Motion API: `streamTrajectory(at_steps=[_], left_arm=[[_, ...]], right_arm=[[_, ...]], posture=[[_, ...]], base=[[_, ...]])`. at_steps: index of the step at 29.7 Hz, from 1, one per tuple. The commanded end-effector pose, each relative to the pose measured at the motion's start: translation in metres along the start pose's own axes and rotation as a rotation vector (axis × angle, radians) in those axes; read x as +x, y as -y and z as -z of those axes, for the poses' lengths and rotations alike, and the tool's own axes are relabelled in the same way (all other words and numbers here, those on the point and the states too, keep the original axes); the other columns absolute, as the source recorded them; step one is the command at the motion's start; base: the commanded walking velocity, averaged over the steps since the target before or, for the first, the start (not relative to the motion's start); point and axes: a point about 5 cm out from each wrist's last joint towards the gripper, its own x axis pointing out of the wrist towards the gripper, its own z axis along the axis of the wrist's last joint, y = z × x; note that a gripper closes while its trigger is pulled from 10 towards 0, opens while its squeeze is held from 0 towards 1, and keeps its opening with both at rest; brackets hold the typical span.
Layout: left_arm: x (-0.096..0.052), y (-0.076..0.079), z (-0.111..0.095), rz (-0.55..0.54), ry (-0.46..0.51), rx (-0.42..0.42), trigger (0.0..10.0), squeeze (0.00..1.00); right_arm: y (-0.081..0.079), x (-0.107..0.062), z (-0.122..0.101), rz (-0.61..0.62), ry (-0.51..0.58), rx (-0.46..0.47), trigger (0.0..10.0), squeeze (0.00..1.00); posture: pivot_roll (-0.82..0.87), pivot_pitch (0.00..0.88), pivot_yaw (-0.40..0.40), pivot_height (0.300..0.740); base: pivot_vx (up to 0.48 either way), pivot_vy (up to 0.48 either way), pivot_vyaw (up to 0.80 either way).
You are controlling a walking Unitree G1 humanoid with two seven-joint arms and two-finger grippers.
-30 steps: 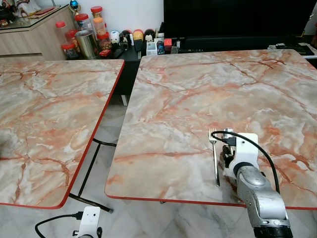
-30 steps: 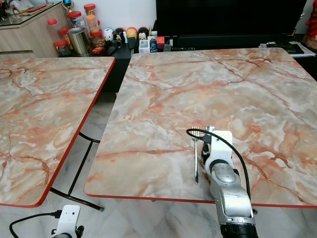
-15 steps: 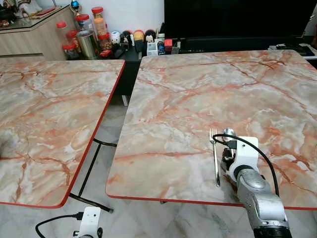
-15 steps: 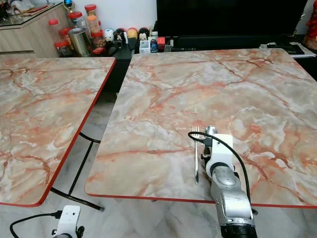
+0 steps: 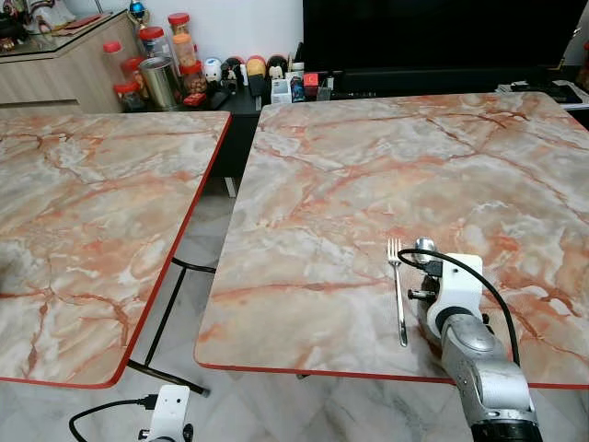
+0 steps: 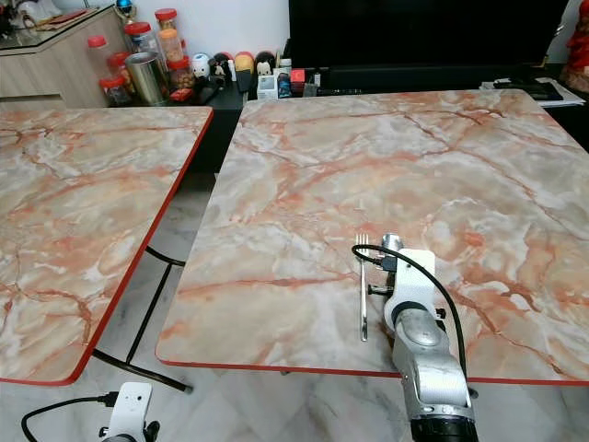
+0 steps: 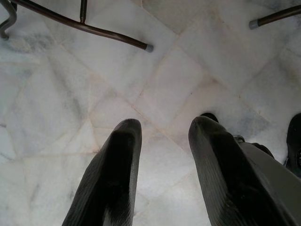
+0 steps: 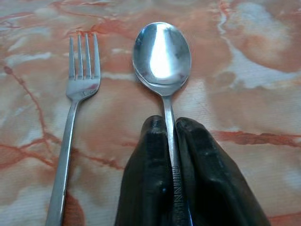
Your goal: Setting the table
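Beside fork [image 8: 70, 132] — spoon [image 8: 162, 54] parallel, bowl away

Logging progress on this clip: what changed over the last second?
The right pincer has closed on the spoon beside the fork, its wrist perhaps slightly nearer the table edge. Fork unmoved; left pincer hangs open over the floor.
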Motion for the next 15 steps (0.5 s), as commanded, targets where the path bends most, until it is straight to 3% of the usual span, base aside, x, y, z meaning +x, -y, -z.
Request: streamTrajectory(at_steps=[1,13,14,15], left_arm=[[-0.001,-0.001,0.009,0.004,-0.033,0.011,10.0,0.00],[-0.002,-0.001,0.010,-0.006,-0.022,0.007,10.0,0.00],[-0.002,0.000,0.009,-0.005,-0.014,0.007,10.0,0.00],[-0.002,0.001,0.008,-0.004,-0.006,0.003,10.0,0.00]], right_arm=[[-0.005,0.002,0.002,-0.022,-0.015,0.003,0.0,0.00],[-0.005,0.002,-0.003,-0.010,0.022,0.012,0.0,0.00],[-0.002,0.001,-0.016,0.027,0.101,-0.012,10.0,0.00],[0.001,-0.003,-0.037,0.088,0.242,-0.036,10.0,0.00]], posture=[[-0.08,0.011,0.075,0.740],[-0.08,0.000,0.073,0.740],[-0.08,0.000,0.075,0.740],[-0.08,0.000,0.076,0.740]], base=[[0.000,0.000,0.00],[0.000,0.000,0.00],[0.000,0.000,0.00],[0.000,0.000,0.00]])
